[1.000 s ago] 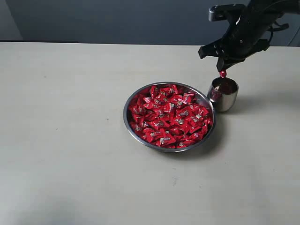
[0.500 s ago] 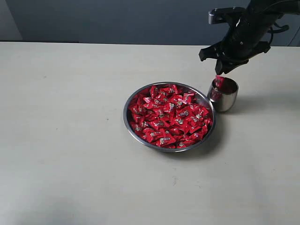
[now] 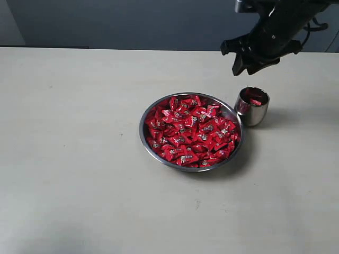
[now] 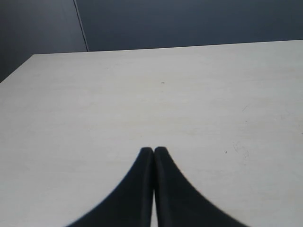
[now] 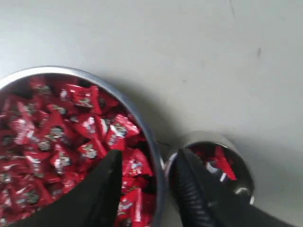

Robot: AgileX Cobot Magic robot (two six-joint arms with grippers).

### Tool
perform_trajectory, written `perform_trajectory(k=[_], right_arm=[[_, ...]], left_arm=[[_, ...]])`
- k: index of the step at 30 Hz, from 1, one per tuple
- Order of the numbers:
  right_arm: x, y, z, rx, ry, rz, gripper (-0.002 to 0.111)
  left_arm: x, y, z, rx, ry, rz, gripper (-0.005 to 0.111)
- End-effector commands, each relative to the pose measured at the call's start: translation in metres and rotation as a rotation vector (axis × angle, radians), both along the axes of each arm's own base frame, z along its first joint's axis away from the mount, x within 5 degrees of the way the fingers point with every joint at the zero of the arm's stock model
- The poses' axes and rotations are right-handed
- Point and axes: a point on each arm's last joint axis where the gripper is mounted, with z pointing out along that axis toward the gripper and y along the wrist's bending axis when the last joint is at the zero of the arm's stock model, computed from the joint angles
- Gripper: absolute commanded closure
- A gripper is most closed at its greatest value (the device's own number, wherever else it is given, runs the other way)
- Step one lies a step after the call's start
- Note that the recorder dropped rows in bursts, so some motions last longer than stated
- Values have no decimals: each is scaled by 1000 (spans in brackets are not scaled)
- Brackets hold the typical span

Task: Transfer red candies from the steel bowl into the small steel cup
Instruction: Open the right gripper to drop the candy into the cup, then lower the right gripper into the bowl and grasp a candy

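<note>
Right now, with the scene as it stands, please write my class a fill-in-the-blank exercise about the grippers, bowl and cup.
The right gripper hovers with its jaws ___. The left gripper has its jaws ___. In the exterior view, the small steel cup stands to the ___ of the steel bowl heaped with red candies.
Missing words: open; shut; right.

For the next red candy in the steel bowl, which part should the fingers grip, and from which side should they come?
Take one of the red candies on top of the heap, pinched across its wrapped body, coming straight down. They lie loose and overlapping, and the rim of the steel bowl would likely block a sideways approach.
</note>
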Motion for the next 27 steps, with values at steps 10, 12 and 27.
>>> perform_trajectory(k=[10, 12, 27], right_arm=[[-28, 62, 0, 46, -19, 232, 71], [-30, 69, -9, 24, -6, 257, 71], [-23, 87, -70, -55, 46, 293, 70]], left_arm=[[0, 0, 0, 3, -10, -6, 106], [0, 0, 0, 3, -10, -6, 106], [0, 0, 0, 3, -10, -6, 106]])
